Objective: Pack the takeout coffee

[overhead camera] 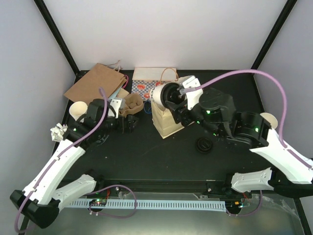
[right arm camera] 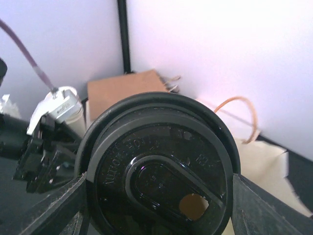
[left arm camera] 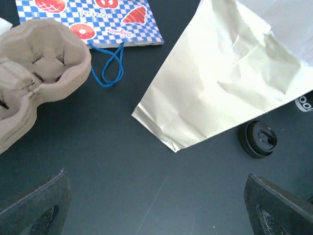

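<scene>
right hand (overhead camera: 170, 98) gripping takeout coffee (right arm camera: 156, 166) over cream bag (overhead camera: 166, 121); left hand (left arm camera: 156, 205) wide apart; lid (right arm camera: 122, 147) lettering unreadable

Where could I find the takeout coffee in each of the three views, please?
Top external: the takeout coffee is upper centre, above the cream paper bag.
Left wrist: not in it; the bag fills the upper right.
Right wrist: it fills the centre, lid first; the bag sits lower right.
Shared landmark: the cream paper bag.

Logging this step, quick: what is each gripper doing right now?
Left gripper: open, holding nothing.
Right gripper: closed on the takeout coffee.
</scene>
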Motion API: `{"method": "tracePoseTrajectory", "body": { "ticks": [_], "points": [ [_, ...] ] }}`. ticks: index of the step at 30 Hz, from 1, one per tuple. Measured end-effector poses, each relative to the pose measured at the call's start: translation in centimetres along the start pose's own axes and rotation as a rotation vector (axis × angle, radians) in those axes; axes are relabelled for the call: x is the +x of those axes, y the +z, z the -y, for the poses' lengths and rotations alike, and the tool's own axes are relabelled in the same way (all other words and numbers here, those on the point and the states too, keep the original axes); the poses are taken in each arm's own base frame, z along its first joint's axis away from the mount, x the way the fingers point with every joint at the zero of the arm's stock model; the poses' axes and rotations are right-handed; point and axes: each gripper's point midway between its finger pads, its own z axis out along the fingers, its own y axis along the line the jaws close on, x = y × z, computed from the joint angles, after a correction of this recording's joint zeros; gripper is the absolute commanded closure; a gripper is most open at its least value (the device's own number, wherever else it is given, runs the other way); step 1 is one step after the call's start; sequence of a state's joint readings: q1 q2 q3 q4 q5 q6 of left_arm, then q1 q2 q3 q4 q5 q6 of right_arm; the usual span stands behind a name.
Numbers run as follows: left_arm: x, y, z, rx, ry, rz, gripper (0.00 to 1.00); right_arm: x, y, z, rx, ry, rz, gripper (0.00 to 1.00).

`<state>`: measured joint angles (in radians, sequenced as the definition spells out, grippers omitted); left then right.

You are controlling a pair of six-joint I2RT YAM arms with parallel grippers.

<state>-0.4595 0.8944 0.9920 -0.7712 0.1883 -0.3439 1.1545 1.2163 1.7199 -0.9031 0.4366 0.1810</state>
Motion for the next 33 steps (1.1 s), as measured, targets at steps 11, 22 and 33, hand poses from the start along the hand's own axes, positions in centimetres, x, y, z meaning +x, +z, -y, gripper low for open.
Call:
{"method": "tracePoseTrajectory", "body": {
  "ticks": [11,22,33],
  "points": [
    [-5.4,1.3,3.5,0.073,0.036,0.042,0.01,-3.1,-0.3,6.8,0.278,-0.014,0.043,0.39],
    [-10.3,4.2,6.5,0.133,0.16,0.095,0.02,3.3,5.7,11.5,0.398,0.025,-0.231,0.41],
    [-14.0,11.2,7.6,0.136,0.318,0.027,0.28,6.7,6.8,11.1,0.354,0.027,-0.369,0.41]
  ]
}}
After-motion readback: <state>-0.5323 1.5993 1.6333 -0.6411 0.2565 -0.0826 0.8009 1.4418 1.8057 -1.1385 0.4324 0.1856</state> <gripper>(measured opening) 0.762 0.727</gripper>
